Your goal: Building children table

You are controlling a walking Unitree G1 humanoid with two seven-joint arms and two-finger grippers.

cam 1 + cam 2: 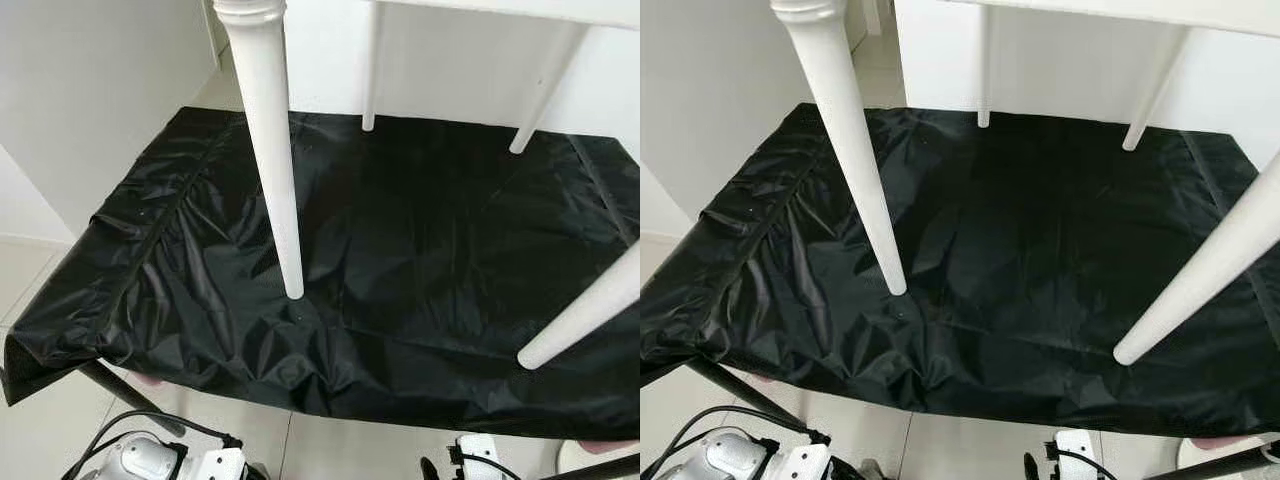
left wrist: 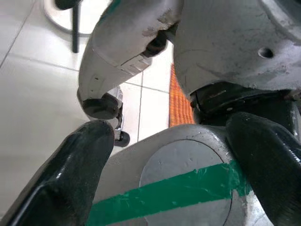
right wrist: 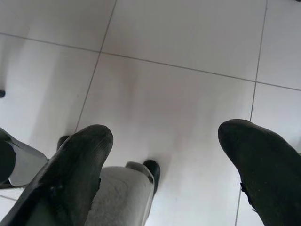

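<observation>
A white children's table stands on a surface draped in black cloth (image 1: pixel 420 250). Its near-left leg (image 1: pixel 275 160) and near-right leg (image 1: pixel 585 315) rest on the cloth, and two far legs (image 1: pixel 371 70) (image 1: pixel 540 95) stand by the back wall. The edge of its top (image 1: pixel 520 8) crosses the upper frame. Both arms hang low by the floor, below the cloth's front edge. My left gripper (image 2: pixel 174 136) is open, fingers either side of my own grey leg (image 2: pixel 188 183) with green tape. My right gripper (image 3: pixel 167 136) is open over bare floor tiles.
White walls close in on the left (image 1: pixel 90 100) and behind. A black metal frame bar (image 1: pixel 125 395) slants under the cloth's front-left corner. Pale floor tiles (image 1: pixel 330 450) lie below the front edge. An orange strip (image 2: pixel 178 103) lies on the floor near my legs.
</observation>
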